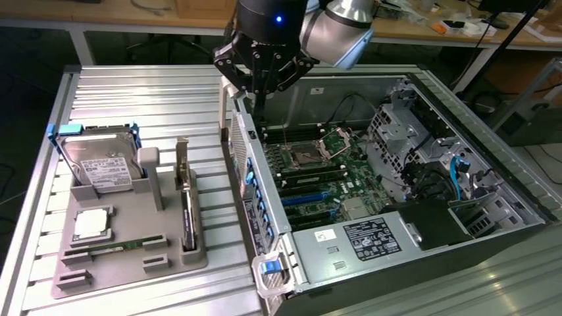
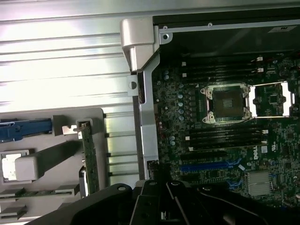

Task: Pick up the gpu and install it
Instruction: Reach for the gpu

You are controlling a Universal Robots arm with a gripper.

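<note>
One gripper, fingers clenched together w/ nothing between them, hangs over the PC case, right at the case wall that faces the tray and near that wall's far corner. Card isn't picked up yet. The gpu stands on its long edge in a slot of the grey tray, along the tray edge closest to the case and well apart from the gripper. Standing upright like that, it prob. offers its top edge for a pinch from above. Its pale bracket end looks to point toward the tray's far edge.

Hard drive stands in its own holder at the tray's other far corner. Memory stick stands on its long edge near the front edge.

Case lies on its side w/ the panel off, so the motherboard and its blue slots face up, i.e. reachable straight down.
</note>
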